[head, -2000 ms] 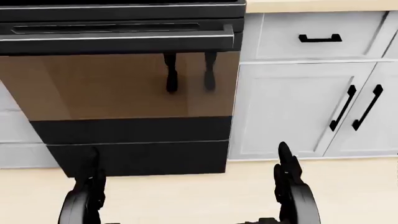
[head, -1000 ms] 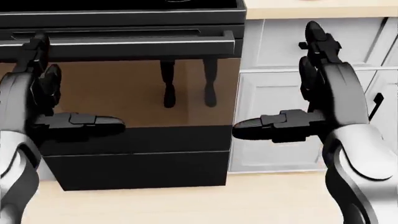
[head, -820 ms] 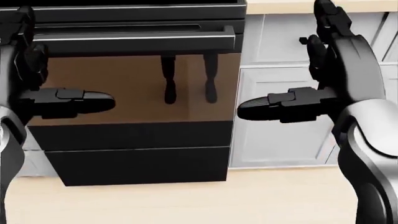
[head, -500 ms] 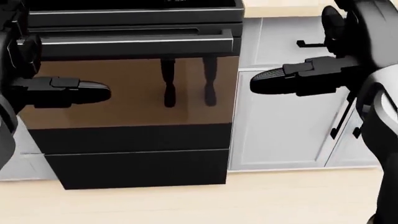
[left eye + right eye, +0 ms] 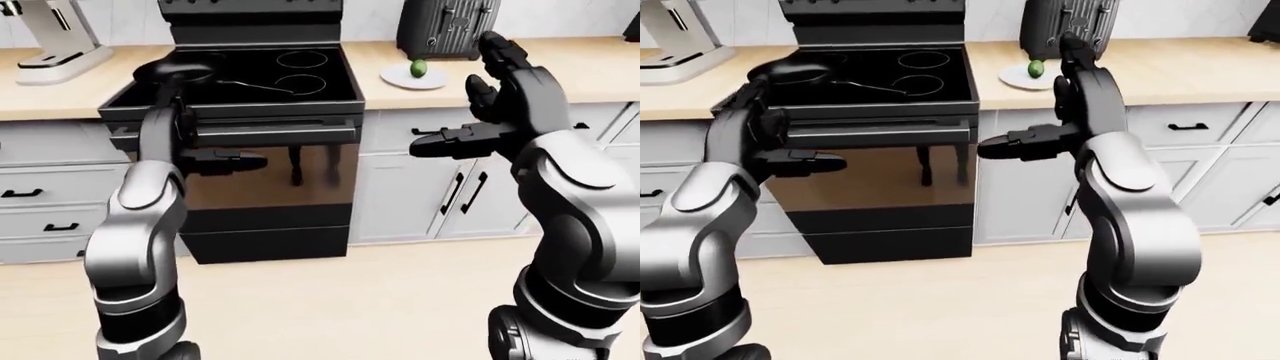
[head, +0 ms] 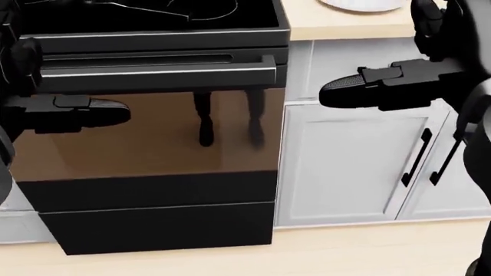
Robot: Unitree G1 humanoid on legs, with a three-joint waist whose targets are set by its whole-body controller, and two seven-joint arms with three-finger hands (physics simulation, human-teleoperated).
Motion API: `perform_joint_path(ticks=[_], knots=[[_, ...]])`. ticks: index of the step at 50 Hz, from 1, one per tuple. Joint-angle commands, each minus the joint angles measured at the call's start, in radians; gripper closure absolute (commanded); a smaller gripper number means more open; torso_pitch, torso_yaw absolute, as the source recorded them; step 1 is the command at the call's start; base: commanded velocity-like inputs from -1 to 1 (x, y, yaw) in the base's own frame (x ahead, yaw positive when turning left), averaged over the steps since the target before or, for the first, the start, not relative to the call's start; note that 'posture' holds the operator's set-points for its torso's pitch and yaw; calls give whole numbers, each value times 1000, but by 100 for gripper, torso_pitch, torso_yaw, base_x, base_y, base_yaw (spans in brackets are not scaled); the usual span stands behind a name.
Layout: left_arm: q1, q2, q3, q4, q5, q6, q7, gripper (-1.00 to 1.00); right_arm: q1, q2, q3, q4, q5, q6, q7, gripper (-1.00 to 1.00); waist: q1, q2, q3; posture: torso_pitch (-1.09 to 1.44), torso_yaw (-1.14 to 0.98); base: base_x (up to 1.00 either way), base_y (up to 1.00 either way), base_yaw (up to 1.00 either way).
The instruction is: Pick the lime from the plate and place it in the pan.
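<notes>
Both hands raised, spread and empty before the stove

The lime [image 5: 419,68] sits on the plate [image 5: 398,76] near the counter edge, right of the stove [image 5: 240,82]; the pan [image 5: 176,72] rests far left on it. Left hand [image 5: 185,142] and right hand [image 5: 495,105] hover apart, fingers open.

Left hand [image 5: 185,142] and right hand [image 5: 495,112] raised (fingers spread).

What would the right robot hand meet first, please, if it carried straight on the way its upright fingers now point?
Probably the plate with the lime. The right robot hand is open, with fingers angled up toward the counter, and the plate lies just left of its fingertips in the left-eye view. Depth is unclear; the toaster stands beyond.
</notes>
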Motion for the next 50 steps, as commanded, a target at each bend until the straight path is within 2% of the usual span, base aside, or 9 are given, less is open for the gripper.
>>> perform_joint_path(ticks=[1,6,17,28,35,44,48,49,50], knots=[[-36,8,1,-35,-6,-8,1,-100,-20,-12,-10,-11,-6,-30,-6,-100,-2,-5,-18,0,0,20,0,0],[-28,2,-2,-30,-7,-18,6,-100,-30,-22,-13,-24,-3,-9,-5,-100,-6,-48,-13,0,0,20,0,0],[-31,8,9,-78,-12,17,19,-100,-35,-40,-13,-31,-9,5,4,-100,-35,94,-34,0,0,20,0,0],[-29,11,4,-67,-14,8,20,-100,-48,-46,-11,-39,-23,28,16,-100,-9,37,-21,0,0,20,-7,0],[-32,8,2,-78,-13,22,22,-100,-52,-46,-10,-40,-32,34,22,-100,3,-63,-18,0,0,18,-9,0],[-45,7,2,-81,-15,29,27,-100,-63,-55,-17,-53,-37,51,35,-100,-14,11,-16,0,0,14,-1,0],[-39,8,4,-71,-15,14,25,-100,-67,-58,-10,-44,-41,51,39,-100,-26,97,-36,0,0,13,0,0],[-39,8,4,-71,-15,15,25,-100,-68,-57,-9,-44,-42,52,40,-100,-17,54,-24,0,0,13,0,0],[-43,9,6,-76,-17,25,27,-100,-65,-56,-9,-43,-43,49,41,-100,-20,77,-22,0,0,12,0,0]])
